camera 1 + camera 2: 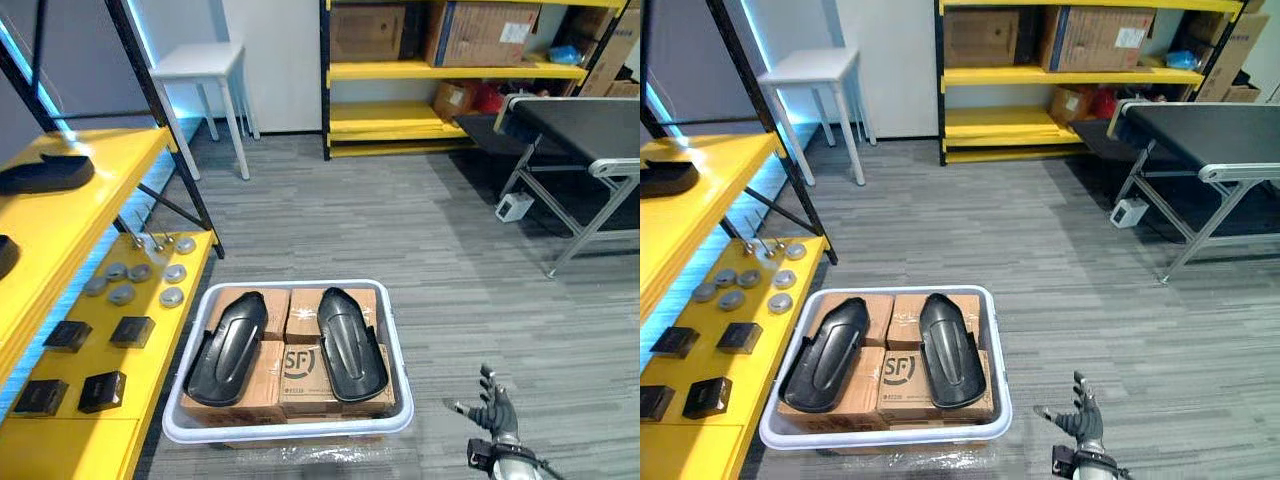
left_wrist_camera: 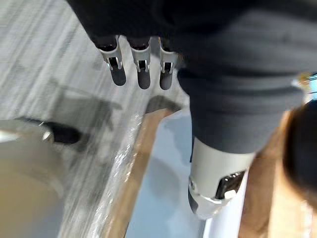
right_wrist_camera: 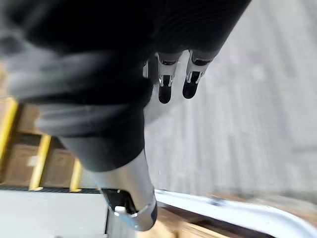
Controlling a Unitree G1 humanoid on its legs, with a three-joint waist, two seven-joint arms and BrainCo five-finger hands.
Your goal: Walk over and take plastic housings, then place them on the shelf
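Plastic housings [image 1: 228, 347], two black ones, lie side by side on cardboard boxes [image 1: 300, 375] packed in a white tub [image 1: 398, 352] on the floor. One is toward the tub's left edge, the other [image 1: 350, 342] toward its right edge, with a gap between them. The boxes lift them near rim height, probably so each can be picked without digging in. Neither is grasped yet. The yellow shelf [image 1: 70, 215] stands just left of the tub, so the carry looks short. A similar black housing [image 1: 45, 173] sits on the shelf's upper level near its front edge, likely marking where these go. The lower level carries grey discs [image 1: 140, 272] and small black blocks [image 1: 100, 390]. The right hand [image 1: 492, 408] hangs over the floor off the tub's right edge, fingers spread, empty. The left hand [image 2: 142, 73] shows in its wrist view, fingers straight, holding nothing.
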